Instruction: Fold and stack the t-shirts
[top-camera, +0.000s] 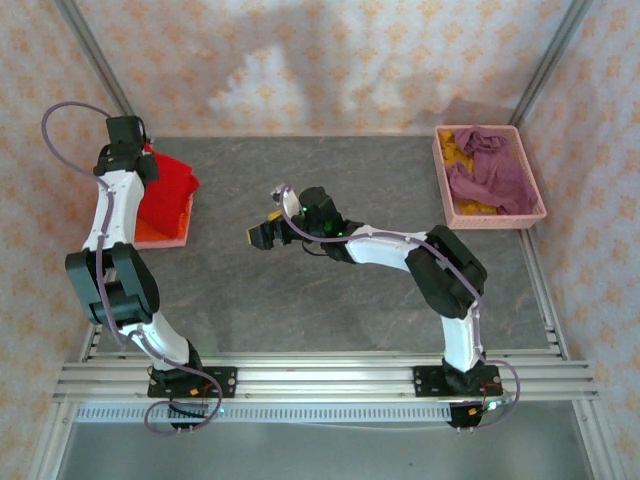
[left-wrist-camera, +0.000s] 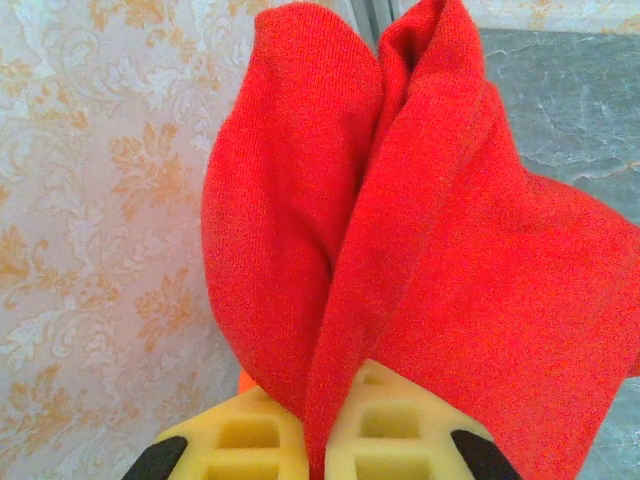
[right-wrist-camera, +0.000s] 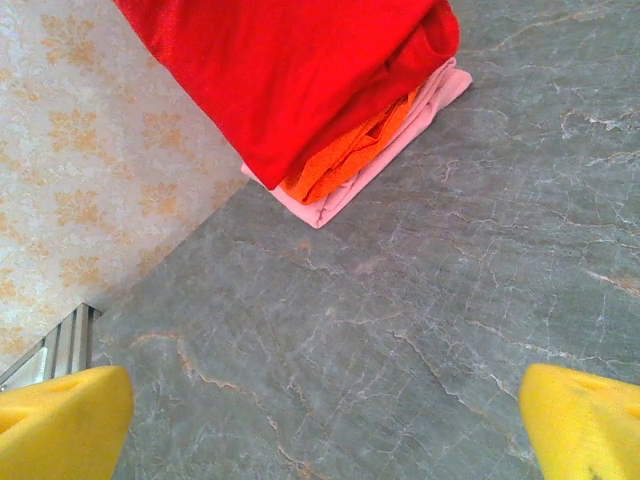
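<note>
**Q:** What's the biggest thing in front of you?

**A:** The table (top-camera: 300, 300), a flat grey slab veined like marble, with a dull finish.

**Q:** And after that?

**A:** The basket (top-camera: 497, 219), at two o'clock on the table. It is rigid pink plastic, rectangular, with straight walls. A mauve-purple shirt (top-camera: 492, 170) lies crumpled inside it, soft and limp. A mustard yellow shirt (top-camera: 455, 148) shows at the far-left corner of the basket.

**Q:** Where are the other shirts?

**A:** They're at about ten o'clock, near the table's left edge. The red shirt (top-camera: 165, 190) is a bright, fine-ribbed knit, bunched into two thick folds. It drapes over the orange shirt (right-wrist-camera: 345, 160), which has a coarser weave and a rumpled edge. Under both lies the pale pink shirt (right-wrist-camera: 425, 105), folded flat with square corners.

**Q:** And your grippers?

**A:** My left gripper (left-wrist-camera: 318, 440) has its yellow waffle-grid foam pads (left-wrist-camera: 250, 435) pressed together on the red shirt, and the cloth rises from between them. My right gripper (top-camera: 262, 235) hangs over the middle of the table with its jaws spread wide and nothing between them.
</note>
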